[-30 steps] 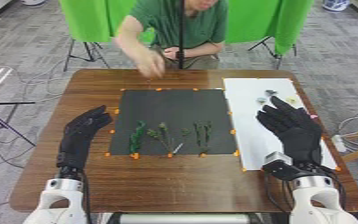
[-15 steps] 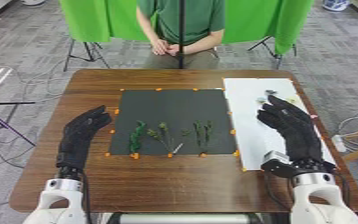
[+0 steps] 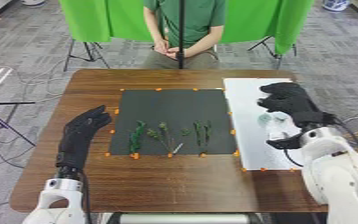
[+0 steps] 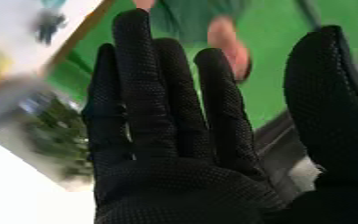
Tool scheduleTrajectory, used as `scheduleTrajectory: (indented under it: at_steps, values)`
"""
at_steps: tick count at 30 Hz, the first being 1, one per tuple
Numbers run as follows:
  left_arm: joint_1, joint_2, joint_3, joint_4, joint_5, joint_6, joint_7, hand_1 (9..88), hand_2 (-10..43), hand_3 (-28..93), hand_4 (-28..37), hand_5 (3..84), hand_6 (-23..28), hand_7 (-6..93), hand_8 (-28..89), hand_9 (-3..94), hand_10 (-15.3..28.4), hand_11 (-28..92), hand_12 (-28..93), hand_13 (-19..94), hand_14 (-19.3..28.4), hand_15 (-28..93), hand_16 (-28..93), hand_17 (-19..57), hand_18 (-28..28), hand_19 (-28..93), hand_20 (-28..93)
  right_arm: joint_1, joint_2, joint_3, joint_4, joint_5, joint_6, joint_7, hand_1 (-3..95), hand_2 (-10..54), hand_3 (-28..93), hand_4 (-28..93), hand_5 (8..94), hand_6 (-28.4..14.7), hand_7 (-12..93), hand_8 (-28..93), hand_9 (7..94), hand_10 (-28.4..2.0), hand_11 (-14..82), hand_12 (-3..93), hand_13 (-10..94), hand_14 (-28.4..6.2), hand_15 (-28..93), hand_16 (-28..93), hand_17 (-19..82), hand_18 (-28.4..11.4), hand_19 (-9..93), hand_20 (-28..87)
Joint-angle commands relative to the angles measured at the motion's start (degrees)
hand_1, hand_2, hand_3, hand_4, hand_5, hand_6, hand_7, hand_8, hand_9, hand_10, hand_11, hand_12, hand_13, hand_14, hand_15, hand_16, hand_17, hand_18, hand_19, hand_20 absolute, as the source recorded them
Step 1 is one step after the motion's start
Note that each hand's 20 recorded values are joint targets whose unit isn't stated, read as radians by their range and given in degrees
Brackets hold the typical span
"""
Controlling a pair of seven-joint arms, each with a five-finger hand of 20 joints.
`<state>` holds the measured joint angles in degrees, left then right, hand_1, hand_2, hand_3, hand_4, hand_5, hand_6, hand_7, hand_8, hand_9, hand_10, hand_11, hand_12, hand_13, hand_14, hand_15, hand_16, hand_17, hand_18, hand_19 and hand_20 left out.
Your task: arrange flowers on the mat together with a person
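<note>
Three clumps of green stems (image 3: 164, 133) were laid along the near side of the one dark mat (image 3: 171, 107), probably so that space was left beyond them for blooms. The right robot hand (image 3: 289, 99) was held open and empty over the white sheet (image 3: 246, 100), where at least one pale flower (image 3: 264, 119) was seen, perhaps for picking. The left robot hand (image 3: 84, 125) was poised, relaxed and empty, beside the mat, clear of the work.

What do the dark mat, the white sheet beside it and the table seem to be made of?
The dark mat looks like matte paper or thin felt, flat and without shine. The white sheet seems to be paper, plain and flat. The table looks like wood, perhaps varnished, brown with a streaky grain.
</note>
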<state>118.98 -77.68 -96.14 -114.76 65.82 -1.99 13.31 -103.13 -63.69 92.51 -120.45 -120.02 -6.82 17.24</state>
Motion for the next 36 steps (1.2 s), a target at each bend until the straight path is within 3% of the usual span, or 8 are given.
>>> scheduleTrajectory:
  at_steps: [1,13,26,32,36]
  values:
    - [1.1,0.16,-0.13,-0.43,-0.46,0.38,-0.42,28.2,-8.0,65,-17.8,47.3,4.5,16.4,-6,46.1,13.1,20,15,36,18.4,24,3,0.7,16.3,15,18,6.7,6.0,-5.7,4.8,-24.0,-10.1,5.4,34.4,-9.5,75,-28,47.6,-0.7,13,-7,58.0,-15.4,13.9,21.4,63,-12.7,30,27,25,-18.8,57,46]
    - [1.4,0.14,-0.27,-0.57,-0.74,0.56,-0.45,28.2,-8.0,66,-17.7,47.2,4.5,16.4,-6,46.0,13.0,20,15,36,18.4,24,3,0.7,16.3,15,18,9.9,6.5,-9.7,11.4,-26.1,-15.0,6.0,33.4,-9.5,74,-27,47.5,-0.7,12,-7,58.4,-15.5,12.3,20.8,63,-13.1,30,27,25,-19.6,58,46]
    - [1.3,-0.13,-0.09,-0.41,-0.77,0.09,-0.52,28.5,-7.9,65,-17.8,47.2,4.5,16.4,-6,46.0,13.0,20,15,36,18.4,24,3,0.7,16.3,15,18,11.1,5.4,-13.6,16.9,-29.5,-13.5,4.4,36.3,-9.5,74,-27,49.7,0.5,14,-7,62.7,-14.7,14.3,20.8,67,-12.1,32,27,27,-20.1,61,46]
    - [1.7,-0.14,-0.39,-0.44,-1.02,0.8,-0.29,28.4,-7.8,65,-17.6,47.2,4.5,16.5,-6,46.0,13.0,20,15,36,18.4,24,3,0.7,16.3,15,18,9.3,5.7,-17.1,19.5,-33.8,-3.2,4.3,42.4,-9.5,74,-28,56.6,2.4,17,-9,69.4,-12.4,18.3,21.3,73,-9.4,40,30,30,-20.1,67,50]
    - [1.6,-0.09,-0.23,-0.23,-2.06,0.81,-0.52,28.2,-7.6,65,-18.3,47.3,4.5,16.5,-6,46.0,13.0,20,15,36,18.4,24,3,0.7,16.3,15,18,8.3,5.7,-18.7,21.5,-33.7,2.6,3.5,46.0,-9.5,73,-28,62.2,3.4,19,-9,73.4,-10.7,20.5,24.7,76,-8.0,48,31,31,-20.6,70,53]
